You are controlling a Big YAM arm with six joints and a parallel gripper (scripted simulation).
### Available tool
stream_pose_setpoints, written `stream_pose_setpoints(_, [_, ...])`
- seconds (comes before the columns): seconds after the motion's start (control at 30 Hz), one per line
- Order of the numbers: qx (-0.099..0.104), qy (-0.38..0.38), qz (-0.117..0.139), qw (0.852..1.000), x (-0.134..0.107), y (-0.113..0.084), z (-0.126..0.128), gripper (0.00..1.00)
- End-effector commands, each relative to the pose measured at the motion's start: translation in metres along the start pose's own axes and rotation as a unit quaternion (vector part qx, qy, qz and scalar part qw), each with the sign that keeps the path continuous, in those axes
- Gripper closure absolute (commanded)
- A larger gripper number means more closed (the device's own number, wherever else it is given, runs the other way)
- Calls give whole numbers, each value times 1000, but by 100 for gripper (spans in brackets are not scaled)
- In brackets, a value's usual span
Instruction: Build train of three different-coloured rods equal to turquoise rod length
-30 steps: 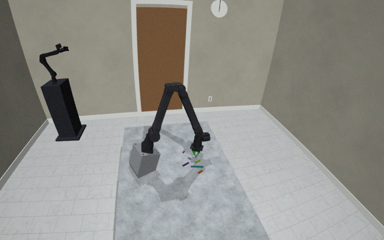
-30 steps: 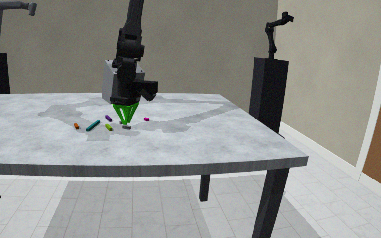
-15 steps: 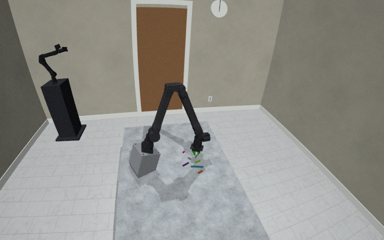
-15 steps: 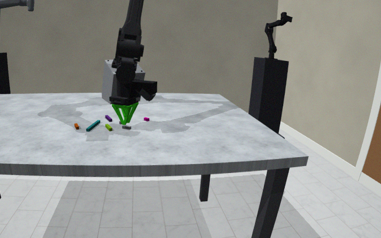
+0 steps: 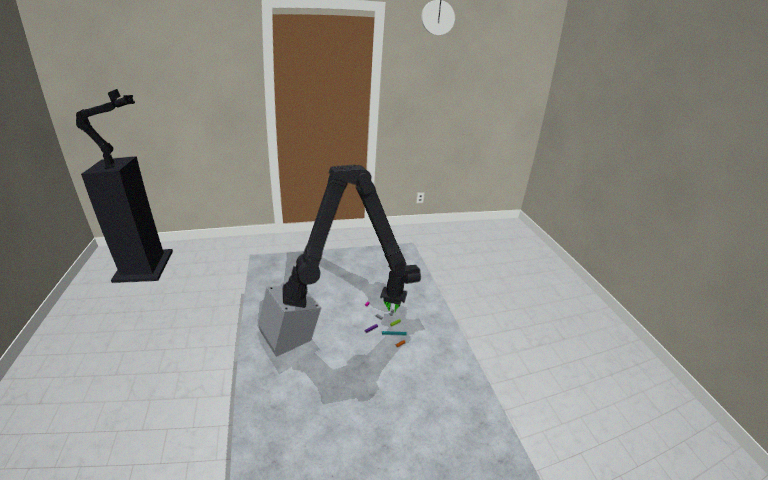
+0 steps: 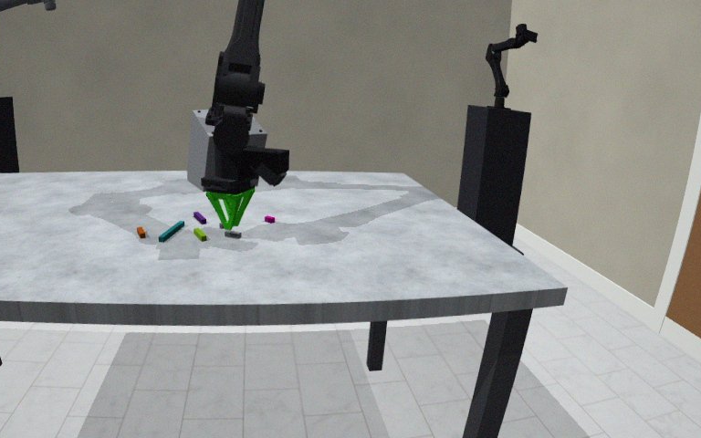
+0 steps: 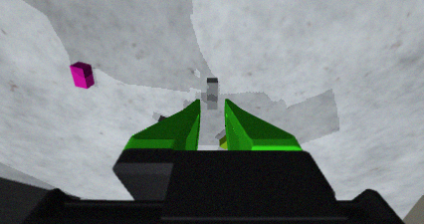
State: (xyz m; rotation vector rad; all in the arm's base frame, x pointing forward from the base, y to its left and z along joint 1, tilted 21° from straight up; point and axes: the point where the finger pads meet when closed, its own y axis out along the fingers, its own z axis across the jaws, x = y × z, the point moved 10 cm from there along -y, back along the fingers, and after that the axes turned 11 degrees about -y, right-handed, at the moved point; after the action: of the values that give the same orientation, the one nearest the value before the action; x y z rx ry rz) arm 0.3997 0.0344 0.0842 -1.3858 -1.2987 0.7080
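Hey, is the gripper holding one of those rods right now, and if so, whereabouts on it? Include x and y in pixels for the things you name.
Nothing is held: the green fingers of the gripper [image 5: 392, 310] [image 6: 230, 226] [image 7: 213, 102] stand partly open, with a gap between them.

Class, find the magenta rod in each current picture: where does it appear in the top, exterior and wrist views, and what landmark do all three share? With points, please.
Top: magenta rod [image 5: 367, 303] [image 6: 269, 219] [image 7: 82, 75] just below and left of centre, left of the fingertips.
Exterior: centre, slightly left, right of the fingertips.
Wrist: upper left, beyond the fingers.
Shared landmark: the gripper's green fingers [image 5: 396, 306] [image 6: 243, 203].
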Motion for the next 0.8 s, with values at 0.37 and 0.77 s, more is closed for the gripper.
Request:
stream_pose_setpoints(0.37, [-18, -5, -8, 1000, 4, -6, -13, 77])
stream_pose_setpoints(0.77, [-16, -3, -6, 1000, -1, -6, -10, 77])
